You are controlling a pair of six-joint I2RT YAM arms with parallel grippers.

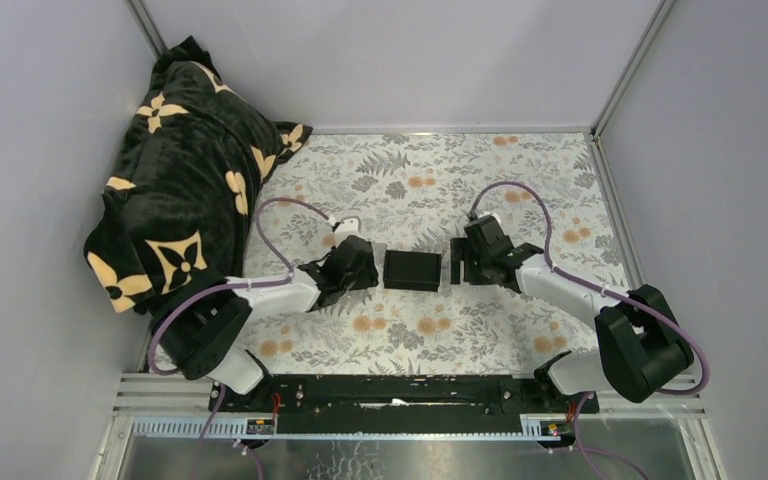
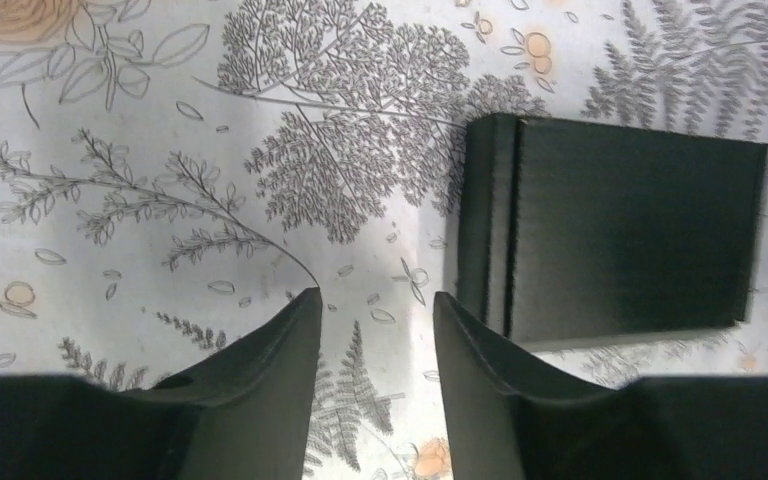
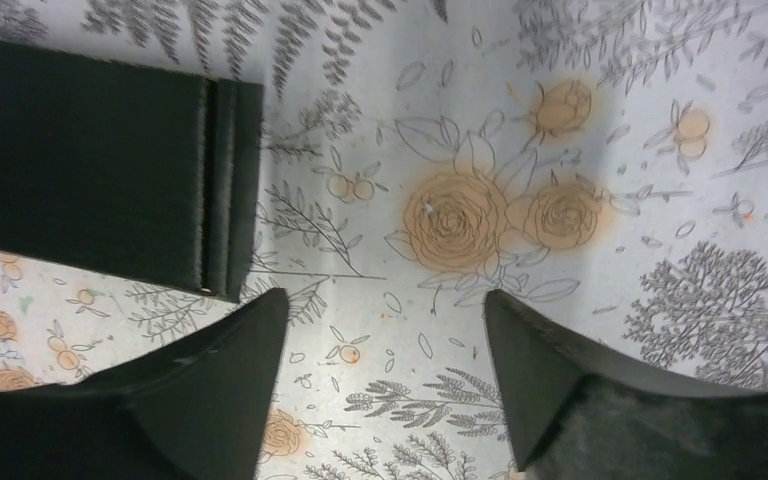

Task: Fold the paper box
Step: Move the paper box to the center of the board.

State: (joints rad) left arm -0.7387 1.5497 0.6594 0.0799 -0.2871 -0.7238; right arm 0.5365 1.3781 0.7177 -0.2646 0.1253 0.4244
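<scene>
As left arm [image 1: 280, 292] and right arm [image 1: 550, 282] reach low toward the paper box [image 1: 412, 270], left fingers [image 2: 280, 360] and right fingers [image 3: 230, 370] gape empty.

The table is being covered by a pale cloth [image 1: 410, 170] printed with grey ferns, leaves and orange roses; one large rose [image 3: 455, 218] is being shown close up in the right wrist view. A black plush blanket [image 1: 185, 180] with cream flower motifs is being kept bunched in the far left corner, its near end being draped over the cloth's left edge. The space is being enclosed by plain grey walls [image 1: 390, 60], joined by metal posts [image 1: 628, 62]. A black rail [image 1: 390, 393] is being carried along the near edge.
</scene>
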